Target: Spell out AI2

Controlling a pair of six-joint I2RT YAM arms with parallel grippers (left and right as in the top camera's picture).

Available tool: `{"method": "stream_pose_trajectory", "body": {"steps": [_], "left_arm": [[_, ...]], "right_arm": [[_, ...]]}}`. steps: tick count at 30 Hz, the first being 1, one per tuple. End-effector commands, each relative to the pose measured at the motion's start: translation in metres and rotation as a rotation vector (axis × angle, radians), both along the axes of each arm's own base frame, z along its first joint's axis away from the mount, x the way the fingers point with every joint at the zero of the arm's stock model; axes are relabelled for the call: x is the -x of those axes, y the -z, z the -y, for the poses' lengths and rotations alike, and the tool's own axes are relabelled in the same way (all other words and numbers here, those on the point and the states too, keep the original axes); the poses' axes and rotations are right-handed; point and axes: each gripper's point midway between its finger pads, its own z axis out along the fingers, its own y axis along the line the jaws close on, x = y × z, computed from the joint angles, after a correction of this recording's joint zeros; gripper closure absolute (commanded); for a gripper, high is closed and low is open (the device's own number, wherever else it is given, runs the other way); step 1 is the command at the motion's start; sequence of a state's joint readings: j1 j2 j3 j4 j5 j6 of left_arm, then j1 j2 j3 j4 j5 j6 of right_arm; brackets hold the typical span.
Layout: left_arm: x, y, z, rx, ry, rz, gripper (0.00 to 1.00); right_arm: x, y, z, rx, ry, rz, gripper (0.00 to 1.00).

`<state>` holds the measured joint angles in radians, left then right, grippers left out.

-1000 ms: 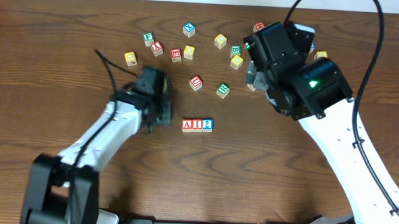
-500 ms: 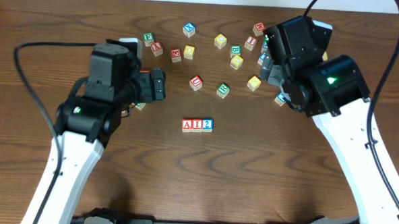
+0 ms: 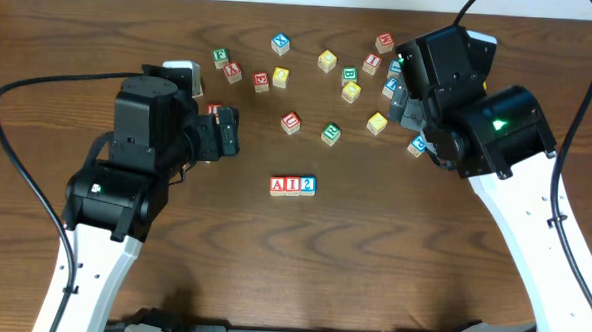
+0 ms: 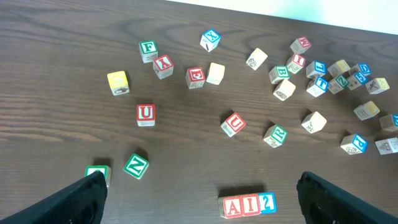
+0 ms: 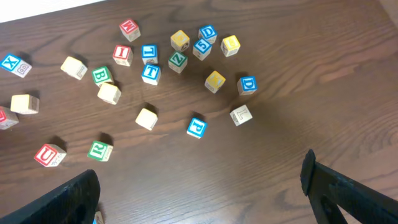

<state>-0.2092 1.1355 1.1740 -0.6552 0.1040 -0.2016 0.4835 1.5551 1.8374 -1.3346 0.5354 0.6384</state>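
Observation:
Three blocks stand side by side in a row reading A, I, 2 (image 3: 292, 185) at the table's middle: red A (image 4: 233, 206), red I (image 4: 250, 205), blue 2 (image 4: 267, 203). My left gripper (image 3: 225, 133) hangs above the table, left of and behind the row, open with nothing in it. In the left wrist view its fingers (image 4: 84, 196) frame the bottom edge, with the row low between them and nearer the right finger. My right gripper (image 3: 404, 91) hovers over the back right blocks, open and empty; only bare wood lies between its fingers (image 5: 326, 186).
Loose letter blocks are scattered across the back of the table (image 3: 327, 60), densest at the right (image 5: 180, 53). A red U (image 4: 145, 114) and a green N (image 4: 135, 165) lie near the left gripper. A green R (image 3: 330, 133) and a red block (image 3: 291, 122) sit behind the row.
The left arm has lifted and drawn back to the left, away from the row, and its jaws now stand open. The right arm shifted slightly rightward. The row has not moved.

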Motion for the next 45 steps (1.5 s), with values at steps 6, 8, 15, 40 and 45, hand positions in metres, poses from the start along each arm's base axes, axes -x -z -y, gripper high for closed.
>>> {"method": "stream_pose_trajectory", "body": {"steps": [6,8,15,40,45], "left_arm": [[-0.001,-0.006,-0.003,-0.018,-0.001,0.018,0.04],[-0.001,-0.006,-0.003,-0.018,-0.001,0.018,0.04],[-0.001,-0.006,-0.003,-0.018,-0.001,0.018,0.04],[0.033,0.017,-0.023,-0.116,-0.04,-0.106,0.04],[0.055,0.017,-0.035,-0.13,-0.074,-0.029,0.04]], "right_arm": [[0.001,-0.012,0.009,0.01,0.015,0.032,0.01],[0.001,-0.012,0.009,0.011,0.015,0.032,0.01],[0.001,-0.012,0.009,0.011,0.015,0.032,0.01],[0.001,-0.012,0.009,0.011,0.016,0.032,0.01],[0.001,-0.012,0.009,0.011,0.015,0.032,0.01]]}}
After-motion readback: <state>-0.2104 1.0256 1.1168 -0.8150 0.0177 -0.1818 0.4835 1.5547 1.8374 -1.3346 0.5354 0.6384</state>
